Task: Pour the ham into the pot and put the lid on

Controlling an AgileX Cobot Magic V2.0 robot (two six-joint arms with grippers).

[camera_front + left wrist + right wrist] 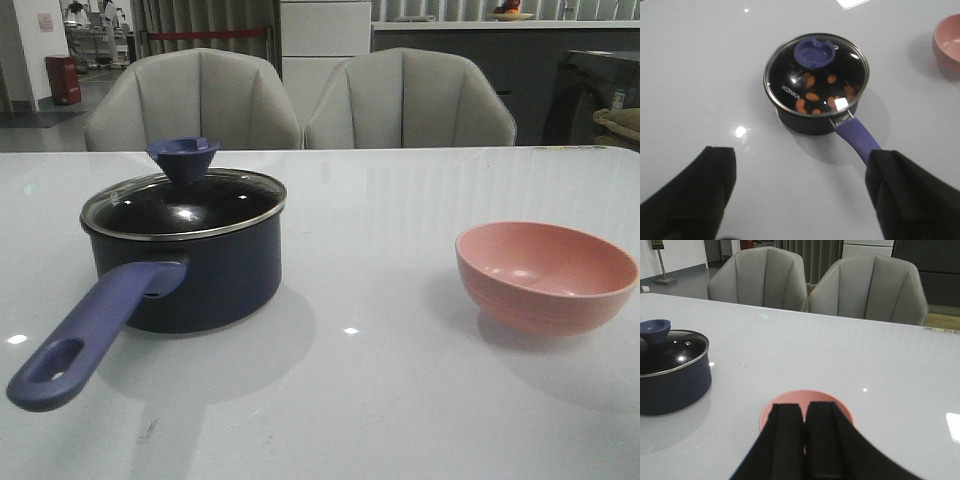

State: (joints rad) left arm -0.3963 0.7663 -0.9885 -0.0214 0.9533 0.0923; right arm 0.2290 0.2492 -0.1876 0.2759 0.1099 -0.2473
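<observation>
lidded pot, both hands free

front view: the navy pot (200,270) sits left on the glossy white surface (360,400), glass lid (184,200) seated on its rim, pink bowl (545,275) well apart at right.

left wrist view: ham (811,96) pieces lie inside under the lid; left hand (800,192) spread wide, holding nothing.

right wrist view: right hand (804,440) clenched, empty, before the bowl.

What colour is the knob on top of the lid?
Purple-blue. The knob on the lid shows best in the left wrist view.
</observation>
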